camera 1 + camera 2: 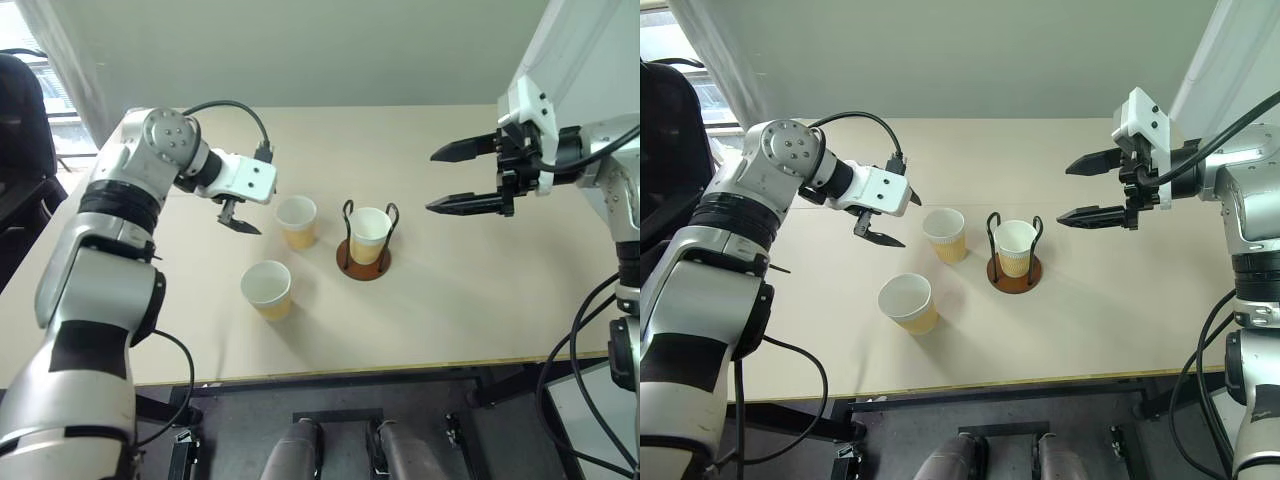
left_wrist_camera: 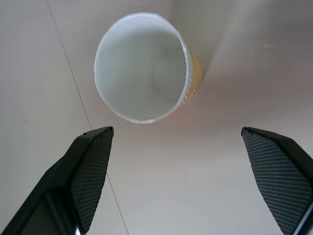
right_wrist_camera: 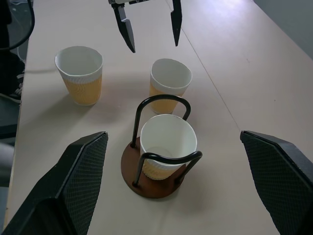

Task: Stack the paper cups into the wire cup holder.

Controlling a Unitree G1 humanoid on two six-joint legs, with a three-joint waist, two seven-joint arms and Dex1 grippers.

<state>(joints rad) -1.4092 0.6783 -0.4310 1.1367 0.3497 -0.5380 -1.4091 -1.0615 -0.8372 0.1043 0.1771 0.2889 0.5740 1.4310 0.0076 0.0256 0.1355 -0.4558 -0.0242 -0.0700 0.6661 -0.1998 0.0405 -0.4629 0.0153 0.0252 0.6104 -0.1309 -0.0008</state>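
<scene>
You have both the left gripper (image 1: 240,218) and the right gripper (image 1: 462,178) spread wide and empty above the table (image 1: 450,290), with one cup (image 1: 369,233) upright in the holder (image 1: 362,262) and two cups (image 1: 296,220) (image 1: 267,288) standing beside it.

The place looked like a robotics lab or test room set up inside an office. A plain beige counter (image 1: 440,300) on a black metal frame stood against a bare pale wall (image 1: 330,50), with a window (image 1: 665,60) and a light curtain (image 1: 715,60) at one corner and a dark office chair (image 1: 22,120) beside it. Loose black cables (image 1: 585,370) hung in the open beside the counter, and the surface carried only a few paper cups (image 1: 268,288) laid out as for a trial
</scene>
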